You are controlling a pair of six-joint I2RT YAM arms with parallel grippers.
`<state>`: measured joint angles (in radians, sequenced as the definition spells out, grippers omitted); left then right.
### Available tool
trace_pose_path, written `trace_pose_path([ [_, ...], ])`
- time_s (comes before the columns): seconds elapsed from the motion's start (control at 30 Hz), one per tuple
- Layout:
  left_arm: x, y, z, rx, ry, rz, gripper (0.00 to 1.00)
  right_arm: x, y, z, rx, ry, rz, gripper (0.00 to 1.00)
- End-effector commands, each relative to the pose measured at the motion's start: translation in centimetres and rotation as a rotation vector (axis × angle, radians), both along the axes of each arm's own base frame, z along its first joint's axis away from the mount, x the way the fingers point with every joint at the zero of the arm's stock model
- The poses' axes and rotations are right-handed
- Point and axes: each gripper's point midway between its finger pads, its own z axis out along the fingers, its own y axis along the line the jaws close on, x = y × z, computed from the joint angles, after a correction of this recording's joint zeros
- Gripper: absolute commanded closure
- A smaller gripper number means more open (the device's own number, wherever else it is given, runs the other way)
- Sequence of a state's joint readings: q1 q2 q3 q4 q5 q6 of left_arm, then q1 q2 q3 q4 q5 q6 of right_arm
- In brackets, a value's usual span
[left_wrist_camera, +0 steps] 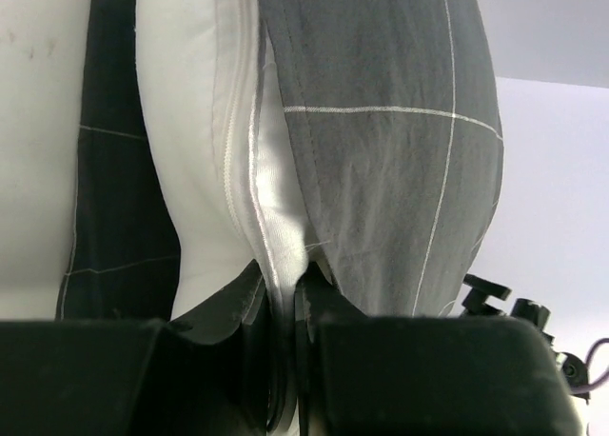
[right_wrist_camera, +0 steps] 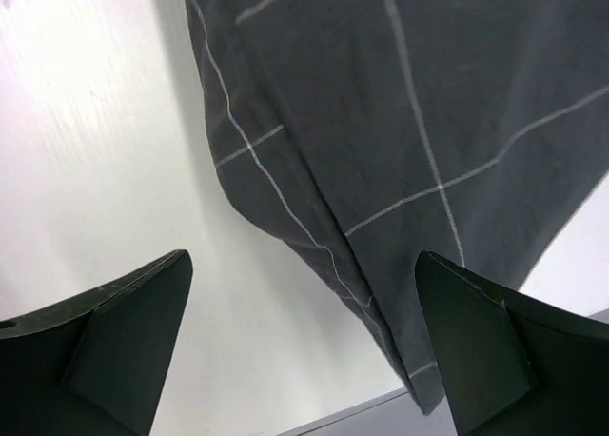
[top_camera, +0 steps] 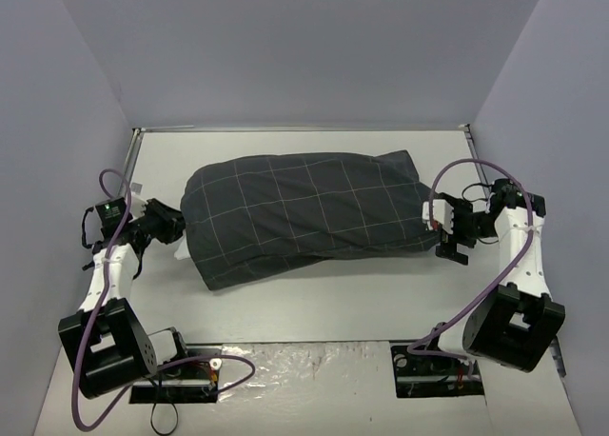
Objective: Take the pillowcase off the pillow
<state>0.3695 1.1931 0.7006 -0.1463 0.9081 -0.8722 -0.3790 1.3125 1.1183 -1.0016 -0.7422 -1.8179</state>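
Note:
The dark checked pillowcase (top_camera: 304, 212) lies across the middle of the table with the pillow inside it. In the left wrist view the white pillow (left_wrist_camera: 190, 150) bulges out of the pillowcase (left_wrist_camera: 381, 122) at its open left end. My left gripper (top_camera: 169, 225) is shut on the pillow's white seam edge (left_wrist_camera: 284, 274). My right gripper (top_camera: 447, 228) is open at the pillowcase's right end. In the right wrist view a corner of the pillowcase (right_wrist_camera: 409, 103) hangs between the spread fingers (right_wrist_camera: 124, 331), nearer the right one, untouched.
The white table (top_camera: 314, 303) is boxed in by grey walls on three sides, with a metal rail (top_camera: 304, 128) along the back. A crinkled plastic strip (top_camera: 304, 360) lies at the near edge between the arm bases. Purple cables (top_camera: 476, 169) loop off both arms.

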Motion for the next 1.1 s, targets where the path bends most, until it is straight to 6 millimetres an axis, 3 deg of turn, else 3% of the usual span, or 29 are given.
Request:
trace_pose_path([
  [0.0,1.4,0.5,2.6,0.027,-0.081,-0.002,0.98,1.2,-0.8,-1.4,-0.135,-0.133,0.198,0.00],
  [0.03,1.4,0.4,2.7,0.027,-0.084,-0.003,0.98,2.0,-0.8,-1.5,-0.142,-0.165,0.191,0.00],
  [0.07,1.4,0.4,2.7,0.026,-0.083,-0.005,0.98,4.1,-1.3,-1.2,-0.161,-0.225,0.124,0.00],
  [0.1,1.4,0.4,2.7,0.027,-0.086,-0.006,0.98,4.3,-0.6,-2.4,-0.156,-0.217,0.118,0.01],
  [0.17,1.4,0.4,2.7,0.024,-0.084,-0.007,0.98,6.0,-0.5,-2.9,-0.166,-0.257,0.065,0.04],
  [0.23,1.5,0.4,2.7,0.020,-0.086,-0.008,0.98,6.0,0.8,-4.2,-0.153,-0.240,0.058,0.09],
  [0.3,1.6,0.4,2.9,0.016,-0.091,-0.009,0.98,6.8,1.5,-4.1,-0.111,-0.243,-0.006,0.25],
  [0.33,1.7,0.4,3.1,0.010,-0.096,-0.009,0.98,7.3,1.7,-3.8,-0.093,-0.254,-0.031,0.48],
  [0.47,2.2,0.6,4.2,0.002,-0.120,0.002,0.98,8.2,1.5,-2.4,-0.014,-0.210,-0.185,1.00],
  [0.5,2.5,0.7,4.9,0.000,-0.133,0.011,0.98,8.2,1.3,-1.9,0.015,-0.192,-0.241,1.00],
  [0.6,3.1,1.2,7.2,-0.002,-0.181,0.041,0.98,9.2,-0.1,2.7,0.109,-0.263,-0.353,1.00],
  [0.63,3.3,1.4,8.1,0.000,-0.199,0.051,0.98,9.8,-1.0,6.1,0.209,-0.295,-0.432,1.00],
  [0.73,4.2,2.1,11.4,0.002,-0.264,0.097,0.98,10.5,-1.8,11.5,0.376,-0.324,-0.525,1.00],
  [0.77,4.4,2.4,12.1,0.001,-0.271,0.120,0.98,10.6,-1.6,14.8,0.465,-0.338,-0.538,1.00],
  [0.87,5.0,2.8,15.5,-0.014,-0.355,0.165,0.98,10.0,0.3,19.9,0.590,-0.363,-0.491,1.00],
  [0.97,4.6,3.1,16.6,-0.019,-0.363,0.200,0.98,8.9,1.5,23.7,0.643,-0.403,-0.462,1.00],
  [1.07,4.2,3.8,15.9,-0.011,-0.345,0.233,0.98,8.6,0.9,25.4,0.633,-0.456,-0.499,1.00],
])
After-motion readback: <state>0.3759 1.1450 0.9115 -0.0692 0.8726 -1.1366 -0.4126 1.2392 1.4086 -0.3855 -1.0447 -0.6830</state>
